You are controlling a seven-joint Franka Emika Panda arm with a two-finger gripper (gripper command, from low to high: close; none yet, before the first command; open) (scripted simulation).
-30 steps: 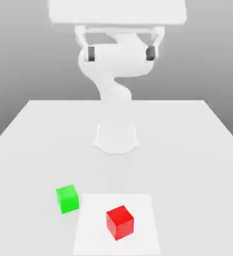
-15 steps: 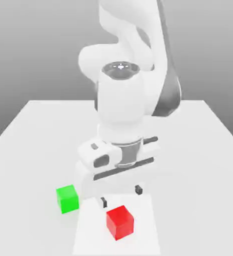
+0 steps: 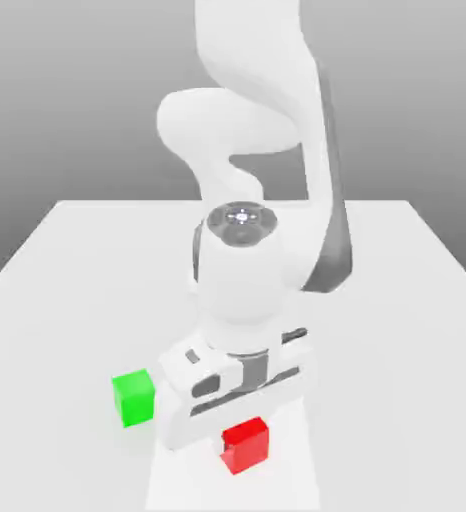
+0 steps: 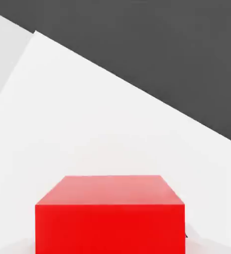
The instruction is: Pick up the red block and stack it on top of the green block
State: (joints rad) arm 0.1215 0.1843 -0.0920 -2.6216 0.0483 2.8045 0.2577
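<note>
The red block (image 3: 245,447) rests on a paler white square patch (image 3: 295,470) near the table's front edge. My gripper (image 3: 243,432) has come down over it, and the white hand covers the block's top; the gripper is shut on the block. In the hand view the red block (image 4: 110,218) sits very close and centred, standing on the white surface. The green block (image 3: 134,397) stands on the table just to the exterior view's left of the hand, apart from it and from the red block.
The white table (image 3: 77,280) stretches back to a grey backdrop. My arm (image 3: 242,270) towers over the table's middle and front. In the hand view the table's edge (image 4: 137,89) runs diagonally against a dark background.
The arm swung forward from its folded-back pose and dropped the hand onto the red block, and the open gripper closed on it. Neither block has shifted.
</note>
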